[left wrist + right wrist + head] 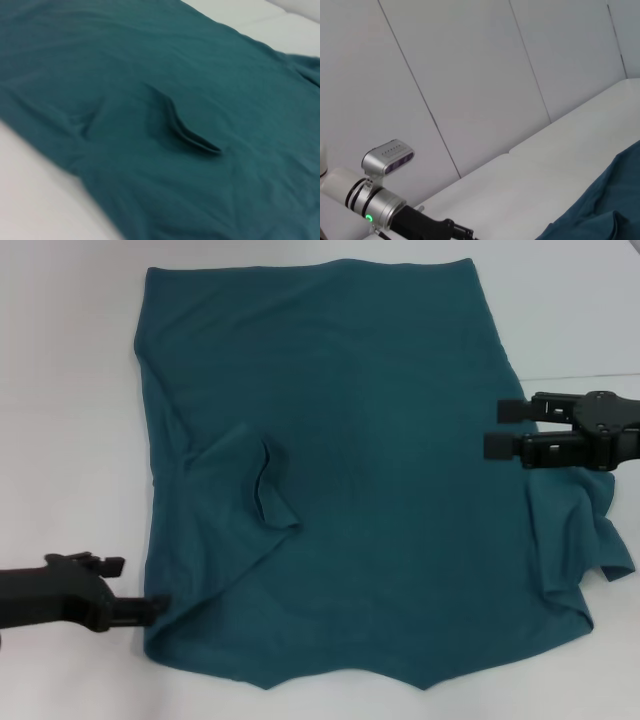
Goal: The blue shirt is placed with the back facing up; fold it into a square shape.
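Head view. We record the blue shirt [370, 470] spread flat on the white tabletop [60, 390], plain side up, filling the middle of the frame. Its long axis runs away from us, with the straight edge far and the notched edge near. One sleeve lies folded inward on our left half [262, 485]; the other sleeve trails out at the near right [595, 540]. The left gripper [158, 608] sits at the near left corner, tips touching the cloth edge; its fingers are open. The right gripper [503, 429] hovers over the right edge, fingers parted, holding nothing.

Left wrist view. We list only shirt cloth with the folded sleeve's raised hem [192, 135] and a strip of tabletop.

Right wrist view. We list wall panels, tabletop, a corner of shirt [600, 215], and the other arm [380, 200].

Handling, in our judgement: light, limp, prone to wrinkling and sagging; best taken at corners and side hems, pinching both layers.
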